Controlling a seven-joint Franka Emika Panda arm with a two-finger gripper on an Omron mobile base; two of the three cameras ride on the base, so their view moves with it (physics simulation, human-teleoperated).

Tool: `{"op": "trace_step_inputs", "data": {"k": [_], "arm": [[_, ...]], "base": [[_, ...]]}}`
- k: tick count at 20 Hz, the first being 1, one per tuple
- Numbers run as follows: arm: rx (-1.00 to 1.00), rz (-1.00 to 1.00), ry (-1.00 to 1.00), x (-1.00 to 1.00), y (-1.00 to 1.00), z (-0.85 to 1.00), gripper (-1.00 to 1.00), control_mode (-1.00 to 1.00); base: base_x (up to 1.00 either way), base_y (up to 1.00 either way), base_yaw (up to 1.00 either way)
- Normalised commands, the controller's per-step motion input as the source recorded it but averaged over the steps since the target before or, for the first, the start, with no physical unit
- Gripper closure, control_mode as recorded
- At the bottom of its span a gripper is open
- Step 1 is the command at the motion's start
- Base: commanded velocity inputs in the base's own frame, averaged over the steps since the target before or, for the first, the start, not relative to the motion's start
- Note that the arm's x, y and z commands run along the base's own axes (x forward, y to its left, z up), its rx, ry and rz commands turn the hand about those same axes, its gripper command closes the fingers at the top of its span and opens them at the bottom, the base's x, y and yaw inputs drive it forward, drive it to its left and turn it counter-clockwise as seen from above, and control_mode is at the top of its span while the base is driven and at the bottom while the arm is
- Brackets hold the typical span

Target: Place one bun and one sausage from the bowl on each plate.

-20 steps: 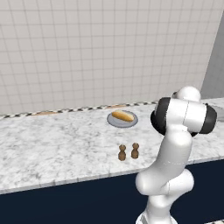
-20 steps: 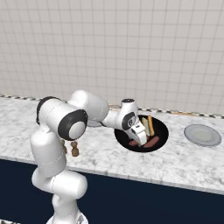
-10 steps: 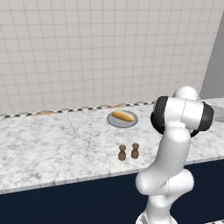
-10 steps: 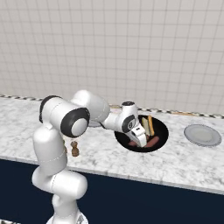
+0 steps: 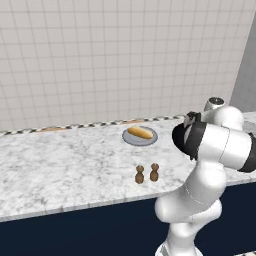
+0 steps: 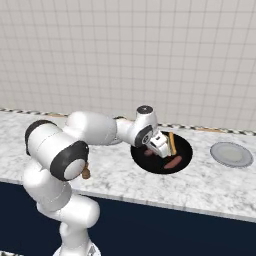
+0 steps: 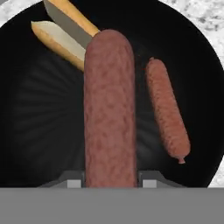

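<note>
You see a glossy white arm (image 6: 95, 129) of rounded, bulbous segments, with dark black bands at its joints, a small grey-capped wrist and a white claw (image 6: 160, 145) body with dark tips.

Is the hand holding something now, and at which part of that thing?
Yes. The hand is shut on a sausage, gripping the middle of it, above the bowl. A second sausage lies free inside.

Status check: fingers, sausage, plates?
Gripper shut on sausage, above the black bowl. Second sausage and bun lie in bowl. One plate has bun, other plate bare. Nothing blocking.
</note>
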Motion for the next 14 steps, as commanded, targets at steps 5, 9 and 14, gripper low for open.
{"op": "trace_step_inputs", "data": {"k": [5,9,14], "arm": [[0.00,0.63,-0.43,0.01,0.28,0.96,1.00,-1.00],[-0.08,0.62,-0.19,0.00,0.61,0.77,1.00,-1.00],[-0.13,0.47,0.01,0.11,0.94,0.78,1.00,-1.00]], "base": [[0.00,0.00,0.00],[0.00,0.00,0.00],[0.00,0.00,0.00]]}}
